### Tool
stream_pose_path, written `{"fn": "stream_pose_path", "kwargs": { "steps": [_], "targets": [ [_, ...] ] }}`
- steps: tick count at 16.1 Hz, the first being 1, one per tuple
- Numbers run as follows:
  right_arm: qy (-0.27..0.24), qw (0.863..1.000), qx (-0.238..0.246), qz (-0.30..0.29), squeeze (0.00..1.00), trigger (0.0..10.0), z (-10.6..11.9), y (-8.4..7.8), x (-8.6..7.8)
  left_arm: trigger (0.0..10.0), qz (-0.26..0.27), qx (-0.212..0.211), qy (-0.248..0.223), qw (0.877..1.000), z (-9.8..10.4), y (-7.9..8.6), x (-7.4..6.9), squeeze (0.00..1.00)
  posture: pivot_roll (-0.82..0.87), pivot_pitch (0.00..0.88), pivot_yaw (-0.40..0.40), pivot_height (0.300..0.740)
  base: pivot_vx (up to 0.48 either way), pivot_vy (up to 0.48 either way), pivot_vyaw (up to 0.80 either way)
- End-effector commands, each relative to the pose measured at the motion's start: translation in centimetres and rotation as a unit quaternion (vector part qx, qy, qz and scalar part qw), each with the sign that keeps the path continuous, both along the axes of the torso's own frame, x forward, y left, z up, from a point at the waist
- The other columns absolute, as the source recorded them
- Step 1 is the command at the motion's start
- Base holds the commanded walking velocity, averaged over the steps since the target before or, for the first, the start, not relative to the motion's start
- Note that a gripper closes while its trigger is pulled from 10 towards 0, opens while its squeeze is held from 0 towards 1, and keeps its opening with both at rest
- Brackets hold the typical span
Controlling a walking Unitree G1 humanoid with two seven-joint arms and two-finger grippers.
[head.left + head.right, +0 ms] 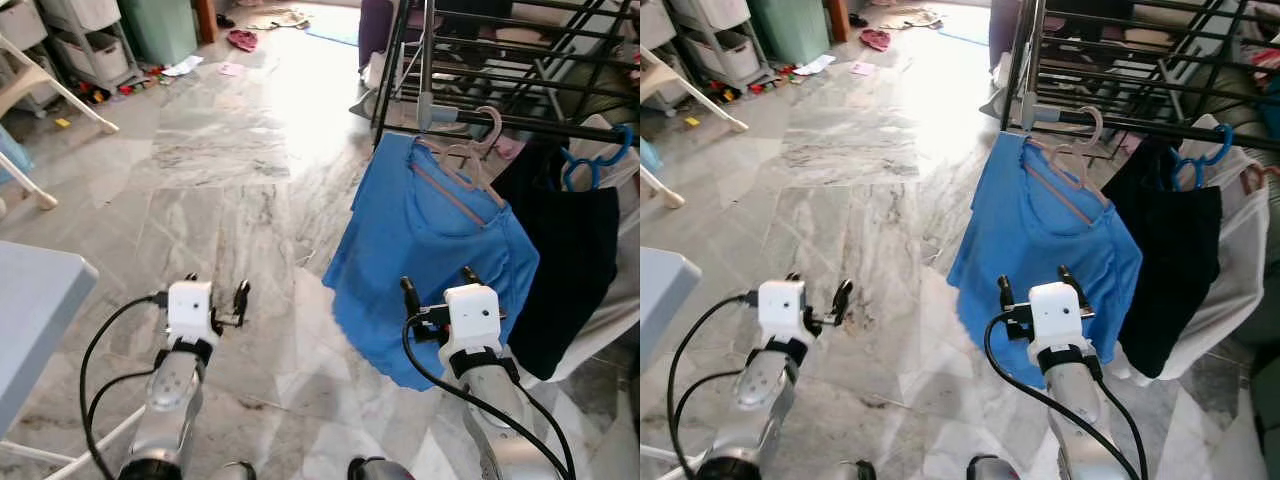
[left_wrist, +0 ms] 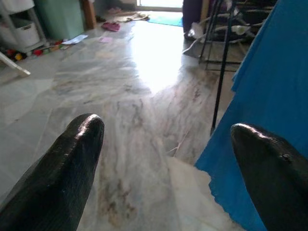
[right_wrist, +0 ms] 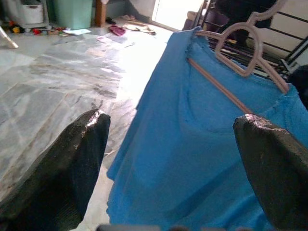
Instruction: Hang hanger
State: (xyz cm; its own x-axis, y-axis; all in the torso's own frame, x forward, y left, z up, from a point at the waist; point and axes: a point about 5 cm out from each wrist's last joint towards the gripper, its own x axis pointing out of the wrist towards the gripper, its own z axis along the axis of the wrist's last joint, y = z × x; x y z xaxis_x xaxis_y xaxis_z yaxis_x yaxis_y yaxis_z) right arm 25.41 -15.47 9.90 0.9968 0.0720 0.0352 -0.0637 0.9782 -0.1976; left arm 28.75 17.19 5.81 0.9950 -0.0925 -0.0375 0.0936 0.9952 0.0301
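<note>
A blue shirt hangs on a pink hanger, whose hook sits over a black rail of the drying rack. My right gripper is open just in front of the shirt's lower half and holds nothing. In the right wrist view the pink hanger and blue shirt appear between the black fingers. My left gripper is open over the marble floor, to the left of the shirt, with nothing between its fingers.
A black garment on a blue hanger and a white garment hang to the right of the shirt. A light blue table corner juts in at the near left. White chair legs and storage drawers stand far left.
</note>
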Motion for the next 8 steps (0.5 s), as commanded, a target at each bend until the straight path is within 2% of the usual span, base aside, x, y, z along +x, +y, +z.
{"fn": "stream_pose_path", "kwargs": {
  "steps": [1, 3, 5, 6, 8],
  "targets": [
    [-0.003, 1.000, 0.009, -0.017, 0.00, 10.0, 0.0, -0.8, 0.0, 10.0, 0.001, -0.013, 0.007, 1.000, -0.3, 0.4, 0.1, 0.00, -0.15, 0.143, -0.030, 0.740, 0.000, 0.000, 0.00],
    [0.013, 1.000, -0.003, 0.013, 0.00, 10.0, -0.7, -0.2, -0.2, 10.0, 0.015, -0.018, 0.009, 1.000, -0.5, 0.3, -0.3, 0.00, -0.15, 0.148, -0.055, 0.740, 0.000, 0.000, 0.00],
    [0.016, 1.000, -0.005, 0.026, 0.00, 10.0, -0.5, -0.3, -0.4, 10.0, -0.011, -0.015, 0.014, 1.000, -1.2, -1.4, -1.1, 0.00, -0.16, 0.160, -0.048, 0.740, 0.000, 0.000, 0.00],
    [0.019, 1.000, -0.001, -0.002, 0.00, 10.0, -0.7, -1.3, -0.5, 10.0, -0.029, -0.022, 0.013, 0.999, -0.9, -2.2, -0.7, 0.00, -0.17, 0.148, -0.015, 0.740, 0.000, 0.000, 0.00],
    [0.014, 1.000, -0.010, -0.017, 0.00, 10.0, -0.9, -1.5, -0.3, 10.0, -0.042, -0.020, 0.019, 0.999, -0.9, -2.2, 0.3, 0.00, -0.21, 0.124, 0.006, 0.740, 0.000, 0.000, 0.00]
  ]
}}
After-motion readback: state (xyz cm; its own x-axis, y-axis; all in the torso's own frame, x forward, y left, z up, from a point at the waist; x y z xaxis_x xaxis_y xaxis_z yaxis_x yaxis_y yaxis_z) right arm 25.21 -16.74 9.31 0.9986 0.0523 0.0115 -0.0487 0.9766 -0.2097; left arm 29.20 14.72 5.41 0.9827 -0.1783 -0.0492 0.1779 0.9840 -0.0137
